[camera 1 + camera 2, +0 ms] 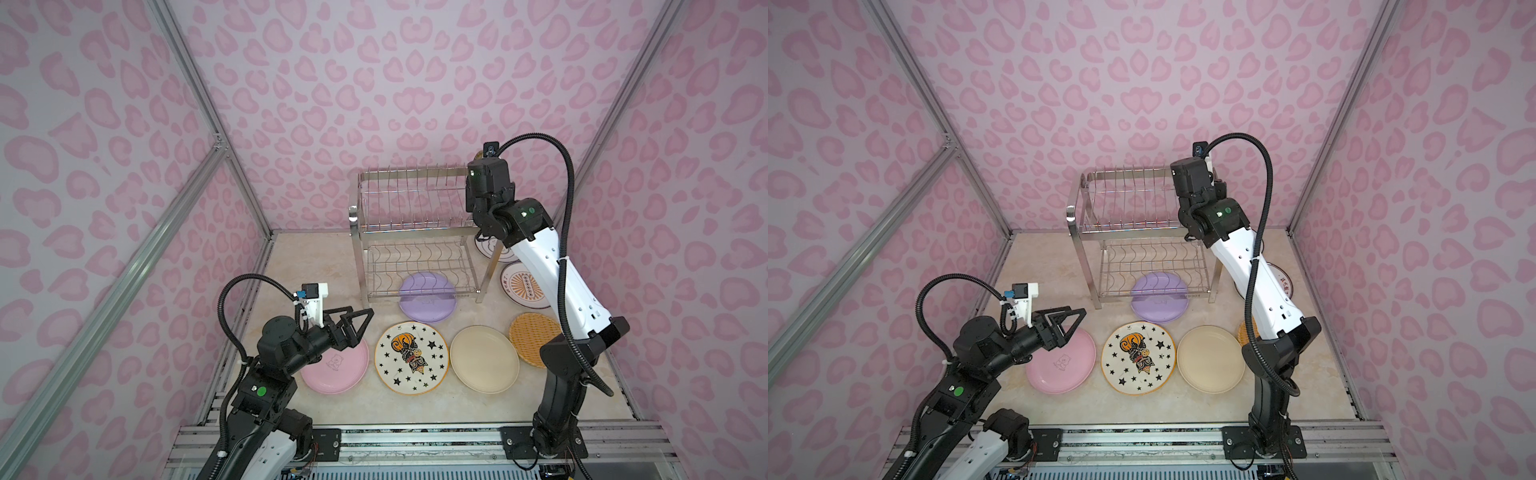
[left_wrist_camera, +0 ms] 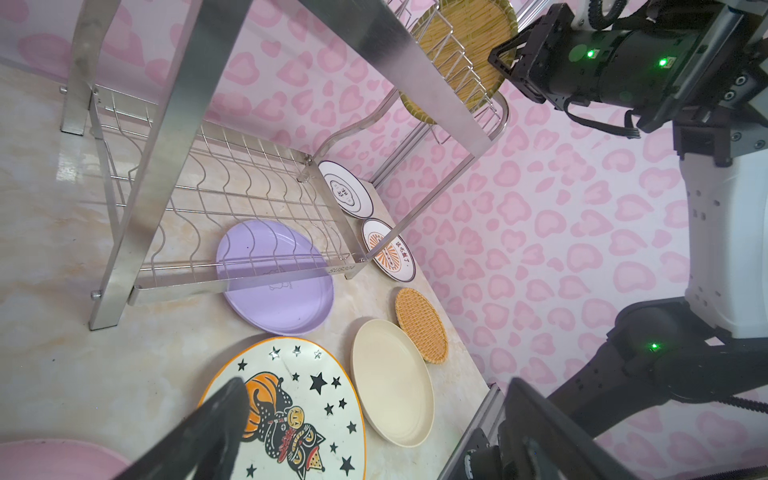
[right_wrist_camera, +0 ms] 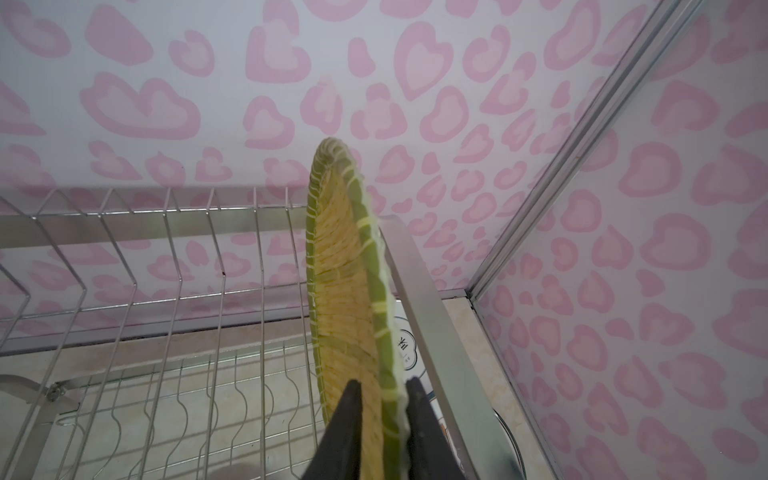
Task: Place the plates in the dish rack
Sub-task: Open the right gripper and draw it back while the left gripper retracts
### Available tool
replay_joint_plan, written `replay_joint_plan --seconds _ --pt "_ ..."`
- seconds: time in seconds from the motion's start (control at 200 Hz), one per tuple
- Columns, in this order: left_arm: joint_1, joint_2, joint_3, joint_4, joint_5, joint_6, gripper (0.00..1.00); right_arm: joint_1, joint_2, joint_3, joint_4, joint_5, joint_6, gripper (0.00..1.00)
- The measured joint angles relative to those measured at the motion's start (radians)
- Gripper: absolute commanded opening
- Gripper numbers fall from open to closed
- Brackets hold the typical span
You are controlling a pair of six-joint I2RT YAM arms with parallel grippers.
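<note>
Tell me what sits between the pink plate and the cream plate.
The star-patterned plate with the orange rim lies flat between the pink plate and the cream plate, as both top views show.

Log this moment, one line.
step: wicker plate standing in dish rack top tier | right gripper: jaws astride its rim, grip unclear | left gripper: open, near pink plate

Wicker plate (image 3: 353, 291) upright in steel rack (image 3: 430, 324) top tier, end slot

Wicker plate (image 2: 461, 45) standing in rack (image 2: 174, 137) upper tier.
</note>
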Motion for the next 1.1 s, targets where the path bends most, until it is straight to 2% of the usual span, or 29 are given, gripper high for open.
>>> replay_joint_plan --seconds 0.23,0.31,0.48,0.695,0.926,1.101 --pt "0.000 0.006 0.000 -0.001 -0.018 0.000 0.98 0.002 -0.079 -0.048 0.008 -0.019 0.003 0.65" --pt "0.000 0.019 0.000 -0.005 -0.025 0.000 0.98 0.004 -0.100 -0.048 0.022 -0.029 -0.002 0.74" --pt "0.000 0.038 0.010 -0.025 -0.052 -0.002 0.98 0.013 -0.122 0.008 0.022 -0.044 -0.006 0.79" --pt "0.000 0.034 0.044 -0.085 -0.105 -0.011 0.98 0.047 -0.207 -0.014 0.027 -0.066 -0.020 0.85" --pt "0.004 0.021 0.090 -0.224 -0.188 -0.012 0.98 0.103 -0.393 -0.224 0.109 -0.131 -0.011 0.92" --pt "0.044 0.021 0.101 -0.339 -0.229 -0.031 0.98 0.119 -0.509 -0.381 0.159 -0.203 0.032 0.98"
